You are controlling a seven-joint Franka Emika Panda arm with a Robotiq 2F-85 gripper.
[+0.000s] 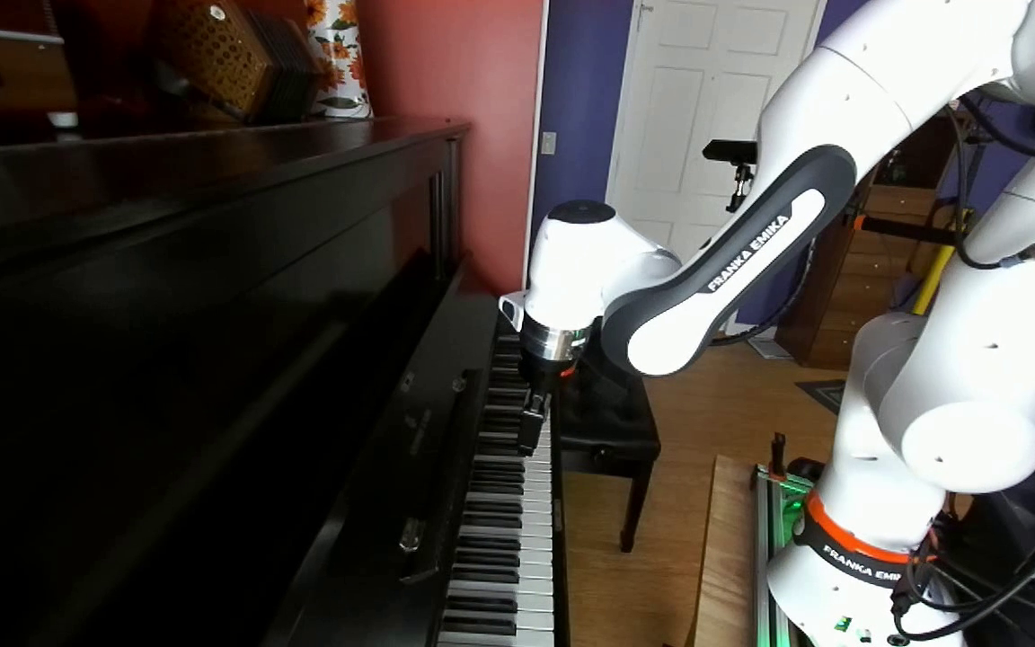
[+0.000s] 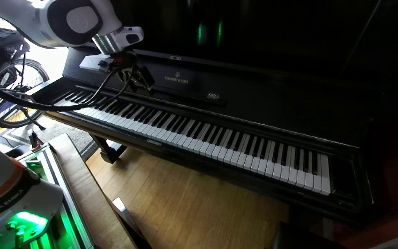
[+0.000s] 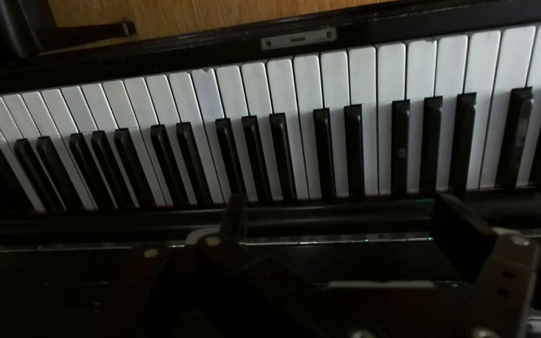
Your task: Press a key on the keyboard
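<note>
The keyboard is a long row of white and black piano keys set in a glossy black upright piano. It shows in both exterior views (image 1: 504, 548) (image 2: 212, 145) and across the upper half of the wrist view (image 3: 277, 89). My gripper (image 3: 341, 202) is open, with its two fingers wide apart and nothing between them. In the wrist view the fingertips overlap the back edge of the keys and the dark strip behind them. In both exterior views the gripper (image 1: 531, 427) (image 2: 142, 81) hangs over the keyboard. It appears above the keys; I cannot tell the exact gap.
The piano's dark fallboard (image 2: 271, 100) rises behind the keys. A black bench (image 1: 607, 413) stands at the piano's front. A cable (image 2: 47, 107) runs from the arm in front of the keys. The robot base stands by a wooden board (image 1: 720, 539). A bicycle (image 2: 16, 83) stands beyond.
</note>
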